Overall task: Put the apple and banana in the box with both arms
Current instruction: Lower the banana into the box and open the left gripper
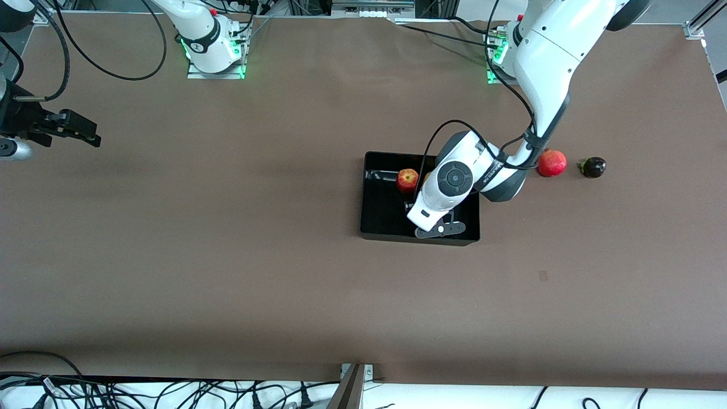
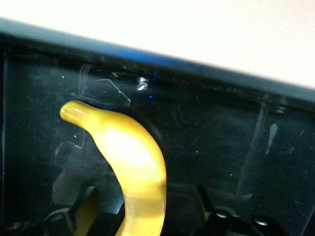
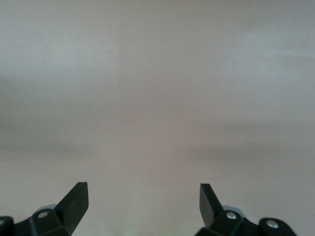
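The black box point(image 1: 375, 230) sits mid-table. The apple point(image 1: 407, 180) lies inside it, by the wall farther from the front camera. The left arm's wrist point(image 1: 451, 180) hangs over the box and hides the banana in the front view. In the left wrist view the yellow banana point(image 2: 135, 162) lies on the box floor point(image 2: 221, 147), between the spread fingers of my left gripper point(image 2: 145, 199), which is open around it. My right gripper point(image 1: 85, 133) waits over bare table at the right arm's end. It is open and empty in the right wrist view point(image 3: 142, 194).
A red pomegranate point(image 1: 552, 163) and a small dark purple fruit point(image 1: 592, 167) lie on the brown table beside the box, toward the left arm's end. The left forearm passes close above the pomegranate. Cables run along the table edge nearest the front camera.
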You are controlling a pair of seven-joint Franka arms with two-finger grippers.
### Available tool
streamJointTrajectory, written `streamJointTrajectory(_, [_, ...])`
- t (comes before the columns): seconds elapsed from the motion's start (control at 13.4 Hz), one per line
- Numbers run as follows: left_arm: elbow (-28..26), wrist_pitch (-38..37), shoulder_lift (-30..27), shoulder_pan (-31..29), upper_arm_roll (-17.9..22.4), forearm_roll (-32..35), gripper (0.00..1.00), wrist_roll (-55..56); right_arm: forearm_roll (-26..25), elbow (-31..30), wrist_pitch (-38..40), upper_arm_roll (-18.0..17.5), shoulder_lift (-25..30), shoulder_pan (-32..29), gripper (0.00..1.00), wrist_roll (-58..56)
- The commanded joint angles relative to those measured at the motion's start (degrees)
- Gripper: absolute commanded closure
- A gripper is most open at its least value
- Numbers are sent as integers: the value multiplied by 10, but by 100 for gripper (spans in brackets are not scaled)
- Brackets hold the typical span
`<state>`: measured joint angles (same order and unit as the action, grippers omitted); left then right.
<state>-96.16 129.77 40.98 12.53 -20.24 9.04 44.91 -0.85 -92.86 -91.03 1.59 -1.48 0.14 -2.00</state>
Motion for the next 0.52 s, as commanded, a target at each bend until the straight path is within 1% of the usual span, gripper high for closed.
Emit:
streamJointTrajectory(0.0, [10, -48, -40, -6, 2, -6, 0, 3, 2, 6, 8, -5, 2, -4, 0, 6])
streamJointTrajectory(0.22, [61, -160, -84, -24, 2, -10, 0, -2, 2, 6, 9, -5, 2, -4, 0, 5])
streamJointTrajectory(0.45, [67, -205, -154, -60, 2, -30, 0, -6, 2, 6, 9, -4, 2, -4, 0, 5])
